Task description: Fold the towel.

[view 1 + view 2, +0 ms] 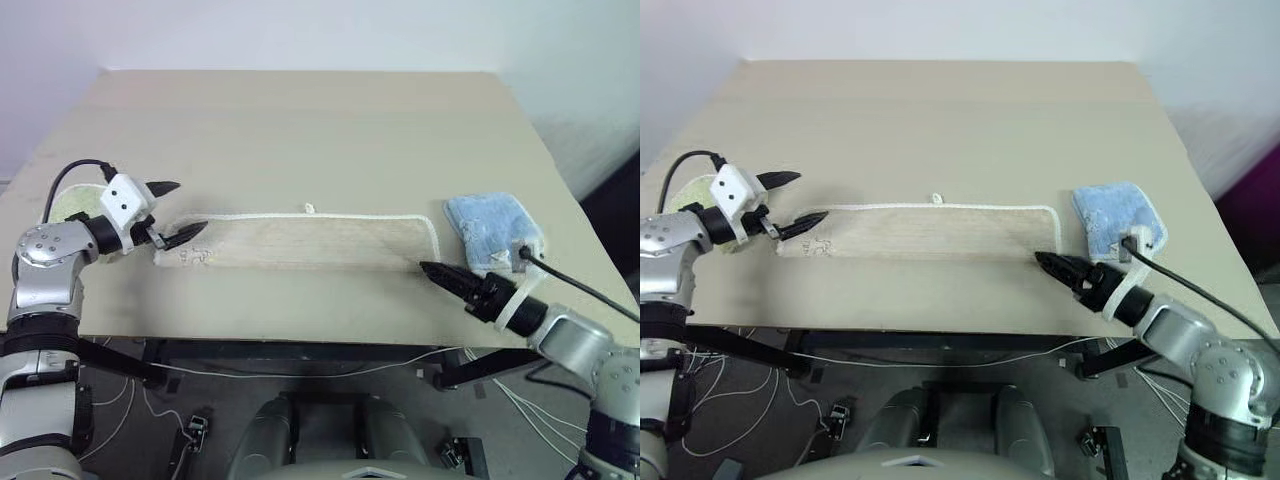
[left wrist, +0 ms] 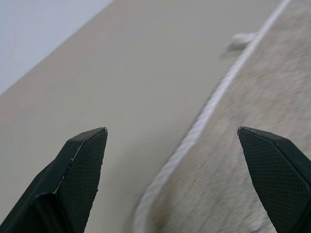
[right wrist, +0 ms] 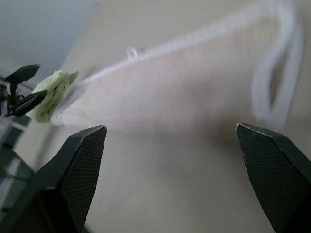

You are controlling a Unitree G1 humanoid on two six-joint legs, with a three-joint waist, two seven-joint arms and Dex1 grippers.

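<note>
The towel (image 1: 300,243) lies folded into a long narrow strip across the near part of the surface (image 1: 300,130), running left to right. Its white corded edge (image 1: 330,216) follows the far long side and curves round the right end, and a small white loop (image 1: 310,208) sticks out from that far edge about midway along.

The left hand (image 1: 178,208) sits at the towel's left end, released, its two black fingers spread wide: one tip is raised off the surface, the other points at the towel's left corner, just above the cloth. In the left wrist view the corded edge runs between the spread fingers (image 2: 80,170), nothing gripped.

The right hand (image 1: 438,273) is at the towel's near right corner, pointing toward it (the tips look just short of the cloth, though contact cannot be told for sure). In the right wrist view its fingers (image 3: 77,170) stand wide apart, holding nothing, with the towel stretched out beyond them.

A blue cloth (image 1: 490,230) lies just right of the towel's right end. A green cloth (image 1: 75,203) lies behind the left hand near the surface's left edge.
</note>
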